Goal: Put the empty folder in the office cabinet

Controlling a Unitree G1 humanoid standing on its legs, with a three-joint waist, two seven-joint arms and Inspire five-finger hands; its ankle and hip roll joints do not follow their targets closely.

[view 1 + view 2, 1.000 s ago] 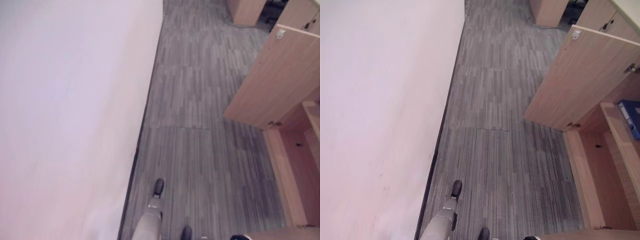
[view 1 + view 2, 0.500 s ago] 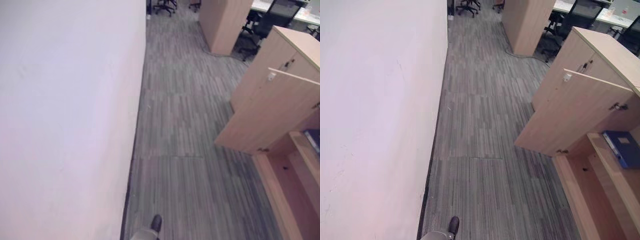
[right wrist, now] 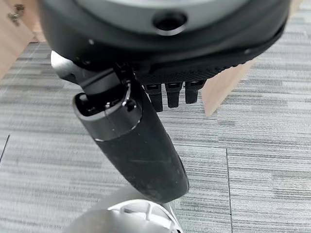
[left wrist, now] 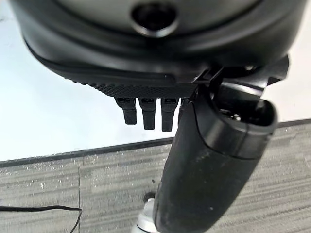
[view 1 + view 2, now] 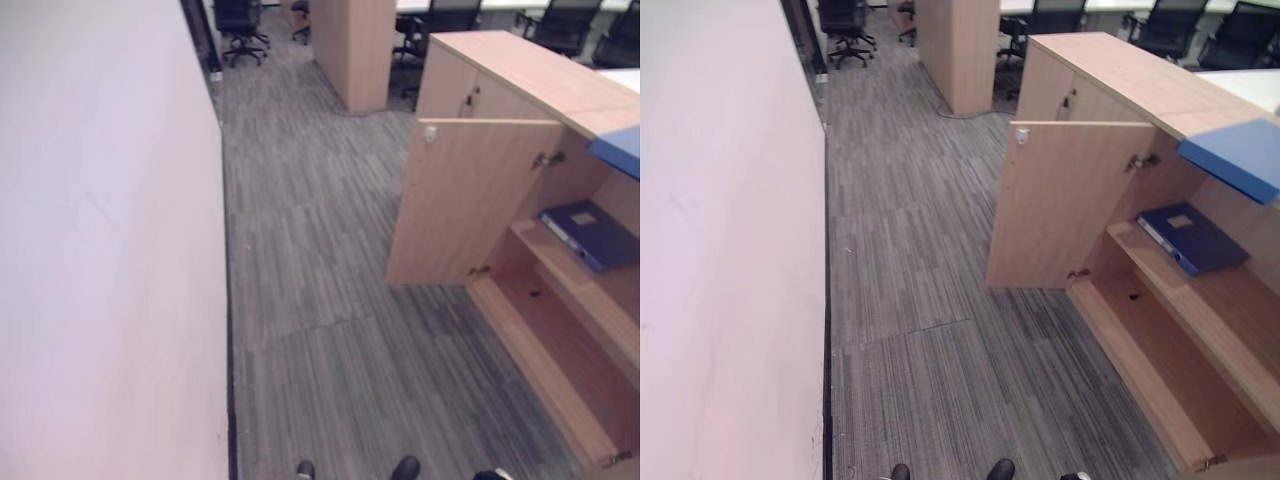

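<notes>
One blue folder [image 5: 1191, 238] lies on the open cabinet's [image 5: 1070, 205] shelf.

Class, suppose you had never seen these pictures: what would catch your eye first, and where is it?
The open cabinet on the right stands out, its door swung out over the grey striped floor. A blue folder lies flat on its upper shelf, and a second blue folder rests on the cabinet top. A plain white wall runs along the left.
</notes>
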